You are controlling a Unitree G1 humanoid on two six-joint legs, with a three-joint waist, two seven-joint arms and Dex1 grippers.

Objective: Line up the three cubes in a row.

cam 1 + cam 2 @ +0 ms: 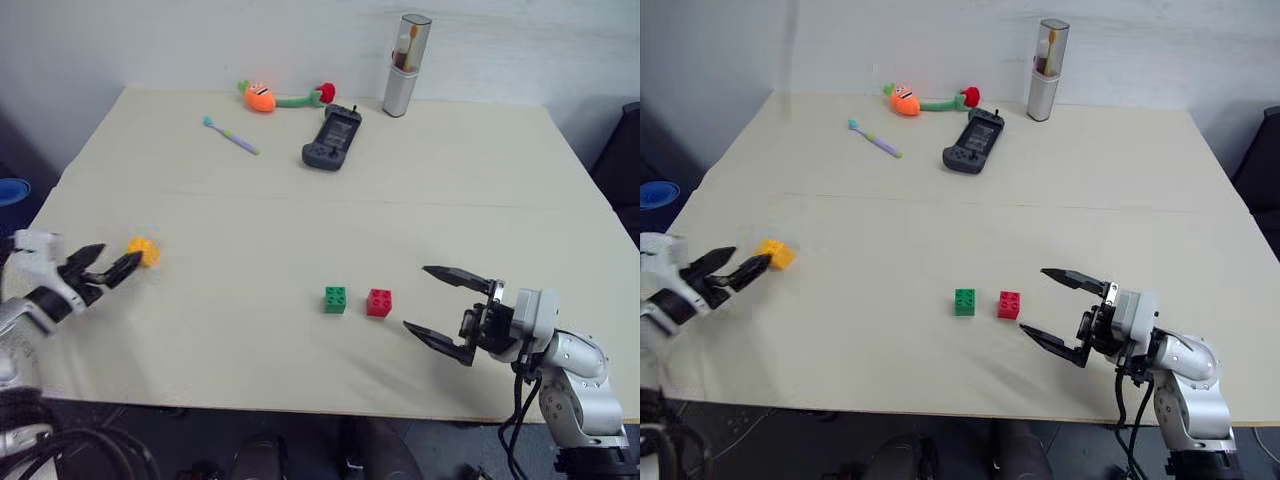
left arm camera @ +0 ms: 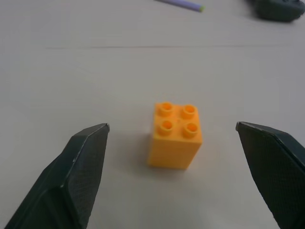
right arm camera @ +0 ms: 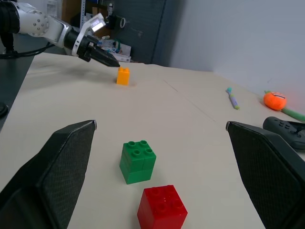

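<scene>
Orange-yellow cube (image 1: 145, 251) sitting at tabletop (image 1: 300, 220) left edge, just ahead of left gripper (image 1: 112, 268), jaws spread, nothing held. Green cube (image 1: 335, 300) & red cube (image 1: 379, 302) sitting side by side near right gripper (image 1: 447, 312), jaws spread too. Far side: game controller (image 1: 332, 139), toothbrush (image 1: 231, 136), carrot toy (image 1: 262, 96), tube (image 1: 405, 65), all lying well apart from cubes.

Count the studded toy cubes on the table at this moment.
3. The green cube and red cube sit side by side near the table's front edge; the orange-yellow cube stands apart near the left edge, just ahead of the left gripper. None appear hidden.

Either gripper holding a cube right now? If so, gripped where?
Nothing held. Left gripper is open just short of the orange-yellow cube, not touching; right gripper is open, empty.
</scene>
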